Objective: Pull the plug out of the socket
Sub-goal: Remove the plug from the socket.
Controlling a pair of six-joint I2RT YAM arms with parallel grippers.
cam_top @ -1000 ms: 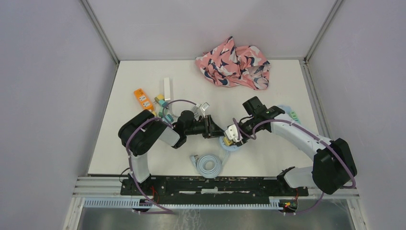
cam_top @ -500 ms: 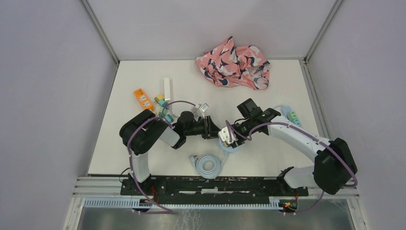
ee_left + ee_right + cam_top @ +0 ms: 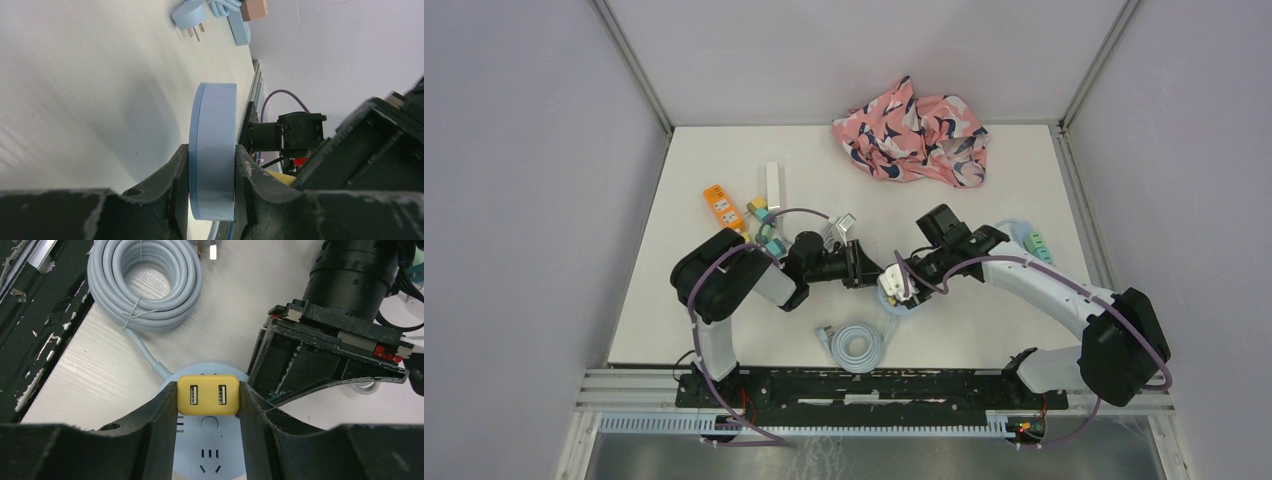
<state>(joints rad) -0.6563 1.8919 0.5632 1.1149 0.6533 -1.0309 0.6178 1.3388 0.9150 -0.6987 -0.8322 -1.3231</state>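
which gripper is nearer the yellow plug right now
Right. The right gripper is clamped on the yellow plug, one finger on each side. The left gripper grips the rim of the round blue socket beside the plug, not touching it.

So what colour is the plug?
Yellow; the plug shows best in the right wrist view.

1. A white bench (image 3: 724,160) fills the enclosure's floor.
2. Plain lavender walls (image 3: 524,200) stand on three sides, joined by grey metal corner posts (image 3: 634,65).
3. An aluminium rail (image 3: 624,380) edges the near side.
4. Light is even and soft.
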